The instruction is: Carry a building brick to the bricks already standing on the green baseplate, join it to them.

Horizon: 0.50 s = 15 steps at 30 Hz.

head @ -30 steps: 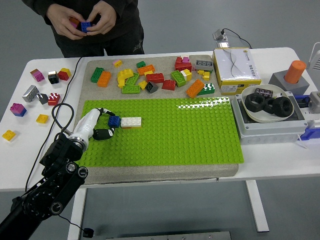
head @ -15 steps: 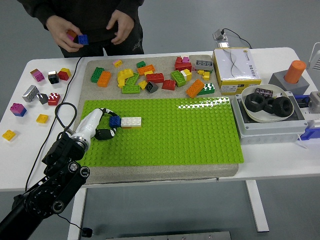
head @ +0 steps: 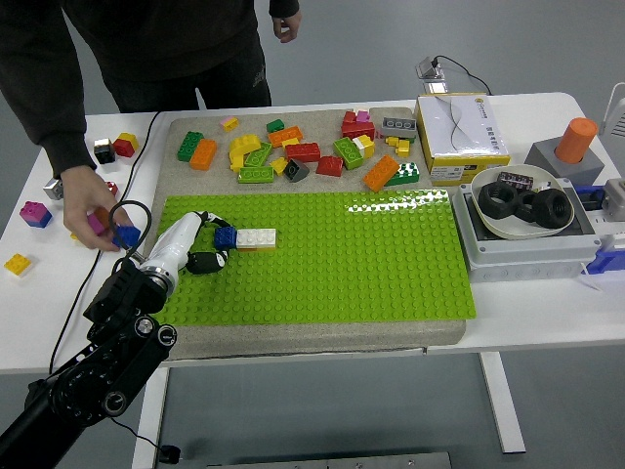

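A green baseplate (head: 371,264) lies on a beige mat. Near its left end a blue brick (head: 225,236) stands pressed against a white brick (head: 256,237). My left hand (head: 208,242), white with dark fingertips, reaches in from the lower left. Its fingers curl around the blue brick's left side, one above it and the thumb (head: 204,262) below. A person's hand (head: 90,207) comes down at the left, holding another blue brick (head: 126,235) and a pink piece just beside my left wrist. My right arm does not show.
Several loose bricks (head: 303,151) lie on the mat behind the baseplate, and more bricks (head: 34,213) sit at the table's left. At the right stand a yellow-white box (head: 459,137), a bowl of black rings (head: 522,203) and a grey box (head: 527,249).
The person's hand has come down from the far side to the table's left, carrying a blue brick to beside my left wrist. My left hand has barely moved.
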Motion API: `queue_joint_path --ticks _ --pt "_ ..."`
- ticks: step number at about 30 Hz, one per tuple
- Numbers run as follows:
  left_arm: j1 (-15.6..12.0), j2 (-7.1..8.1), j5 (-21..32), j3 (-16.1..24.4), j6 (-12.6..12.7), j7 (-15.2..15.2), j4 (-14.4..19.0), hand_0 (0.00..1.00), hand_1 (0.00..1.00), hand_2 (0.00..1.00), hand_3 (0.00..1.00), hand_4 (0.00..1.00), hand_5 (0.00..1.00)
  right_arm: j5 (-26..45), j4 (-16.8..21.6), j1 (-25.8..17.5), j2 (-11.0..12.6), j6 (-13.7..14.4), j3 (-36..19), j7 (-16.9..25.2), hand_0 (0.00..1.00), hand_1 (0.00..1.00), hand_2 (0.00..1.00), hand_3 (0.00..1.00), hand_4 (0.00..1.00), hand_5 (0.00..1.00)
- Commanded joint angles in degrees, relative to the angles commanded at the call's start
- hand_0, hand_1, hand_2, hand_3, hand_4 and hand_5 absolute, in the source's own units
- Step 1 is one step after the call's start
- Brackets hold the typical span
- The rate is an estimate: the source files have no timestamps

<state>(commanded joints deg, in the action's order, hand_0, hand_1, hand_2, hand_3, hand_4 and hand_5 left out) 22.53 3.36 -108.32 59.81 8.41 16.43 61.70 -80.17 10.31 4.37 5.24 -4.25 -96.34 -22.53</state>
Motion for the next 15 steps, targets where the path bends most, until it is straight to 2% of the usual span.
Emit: queue_joint_path --ticks 11,12,15 --pt "0.3 0.03 -0.2 -0.1 -0.2 0.0 -0.2 0.974 0.901 0.882 0.463 0.567 0.002 -0.2 0.0 0.2 0.1 0.0 -0.1 0.1 0.648 0.623 0.636 0.72 0.806 0.998" --pt "0.3 0.02 -0.2 -0.1 -0.2 0.0 -0.2 0.975 0.901 0.882 0.473 0.518 0.002 -0.2 0.0 0.2 0.1 0.0 -0.1 0.1 0.649 0.624 0.636 0.721 0.808 0.998" --pt "0.5 0.03 -0.2 -0.1 -0.4 0.1 -0.4 0.975 0.901 0.882 0.473 0.518 0.002 -0.1 0.0 0.3 0.1 0.1 -0.1 0.2 0.649 0.624 0.636 0.721 0.808 0.998"
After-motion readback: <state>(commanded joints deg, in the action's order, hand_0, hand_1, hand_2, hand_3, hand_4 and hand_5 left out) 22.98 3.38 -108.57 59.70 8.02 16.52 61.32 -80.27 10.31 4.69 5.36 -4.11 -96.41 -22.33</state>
